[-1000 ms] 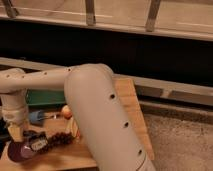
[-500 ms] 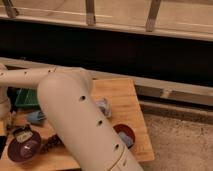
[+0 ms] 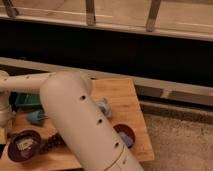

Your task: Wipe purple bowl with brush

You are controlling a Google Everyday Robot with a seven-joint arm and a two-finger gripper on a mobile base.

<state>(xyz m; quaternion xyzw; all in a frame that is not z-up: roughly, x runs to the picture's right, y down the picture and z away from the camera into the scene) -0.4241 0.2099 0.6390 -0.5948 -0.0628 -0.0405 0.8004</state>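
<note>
The purple bowl (image 3: 15, 150) sits at the front left corner of the wooden table (image 3: 125, 100). Inside it lies a small dark thing with a pale patch, the brush (image 3: 25, 145). My gripper (image 3: 3, 129) hangs at the frame's left edge, over the bowl, and is partly cut off. The thick white arm (image 3: 80, 120) crosses the middle of the view and hides much of the table.
A dark brown bumpy cluster (image 3: 52, 142) lies right of the purple bowl. A redder bowl (image 3: 120, 131) holding a blue item stands at the front right. A small blue object (image 3: 35, 118), a green container (image 3: 25, 100) and a grey-blue object (image 3: 105, 107) lie further back.
The gripper has moved left, still over the purple bowl. The arm's elbow has swung left, uncovering the redder bowl on the right.
</note>
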